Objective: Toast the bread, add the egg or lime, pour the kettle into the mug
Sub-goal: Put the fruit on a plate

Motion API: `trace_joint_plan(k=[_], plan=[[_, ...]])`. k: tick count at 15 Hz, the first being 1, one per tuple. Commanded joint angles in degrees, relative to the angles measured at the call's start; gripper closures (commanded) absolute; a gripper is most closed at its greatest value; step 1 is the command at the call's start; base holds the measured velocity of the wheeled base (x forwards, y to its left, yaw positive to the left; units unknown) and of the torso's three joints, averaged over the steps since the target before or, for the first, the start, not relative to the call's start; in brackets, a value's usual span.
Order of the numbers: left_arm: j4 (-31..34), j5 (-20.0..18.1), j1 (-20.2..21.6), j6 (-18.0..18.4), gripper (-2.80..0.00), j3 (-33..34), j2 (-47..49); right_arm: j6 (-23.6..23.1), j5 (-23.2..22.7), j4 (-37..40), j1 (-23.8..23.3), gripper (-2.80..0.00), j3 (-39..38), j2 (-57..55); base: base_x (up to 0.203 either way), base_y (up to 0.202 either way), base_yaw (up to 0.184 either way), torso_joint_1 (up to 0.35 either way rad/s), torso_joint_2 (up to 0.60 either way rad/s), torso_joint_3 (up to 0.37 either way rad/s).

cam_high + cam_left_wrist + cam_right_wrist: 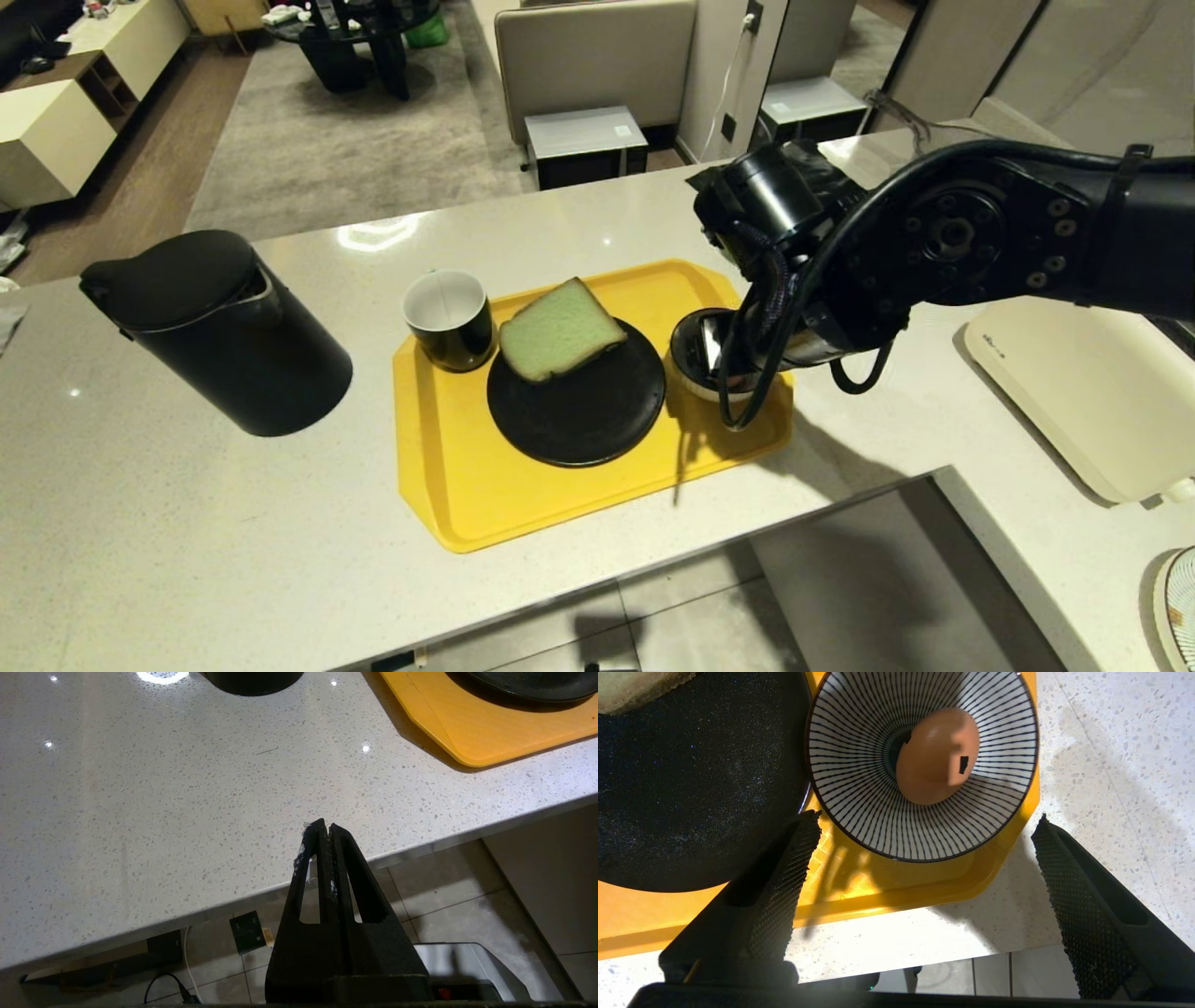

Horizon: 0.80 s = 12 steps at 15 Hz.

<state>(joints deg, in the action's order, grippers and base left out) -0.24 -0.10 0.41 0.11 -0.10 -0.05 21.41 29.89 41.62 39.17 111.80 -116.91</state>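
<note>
While the left gripper (325,828) hung over the counter's (140,523) near edge with its fingers pressed together on nothing, the right gripper (924,826) hovered above the yellow tray's (448,495) right end, its fingers spread wide and empty; beneath it a brown egg (937,756) lay in a striped bowl (859,788) at the tray's right corner; the bread (557,329) leaned on the far rim of a black plate (579,411) in the tray's middle; the mug (449,318) stood at the tray's far left corner, just beside the plate; the kettle (219,331) stood on the counter, left of the tray.
</note>
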Motion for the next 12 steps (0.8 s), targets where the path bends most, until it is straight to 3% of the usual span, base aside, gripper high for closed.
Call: trace_joint_plan(k=[1,12], plan=[[-0.02,0.01,0.02,-0.02,0.00,0.01,-0.04,0.04,0.08,0.17,0.18,-2.80,0.00,-0.91,0.000,0.000,0.000,0.000,0.00,0.000],[-0.02,0.01,0.02,-0.02,0.00,0.01,-0.04,-0.23,0.17,-2.51,0.03,-2.80,0.17,-1.39,0.000,0.000,0.000,0.000,0.00,0.000]])
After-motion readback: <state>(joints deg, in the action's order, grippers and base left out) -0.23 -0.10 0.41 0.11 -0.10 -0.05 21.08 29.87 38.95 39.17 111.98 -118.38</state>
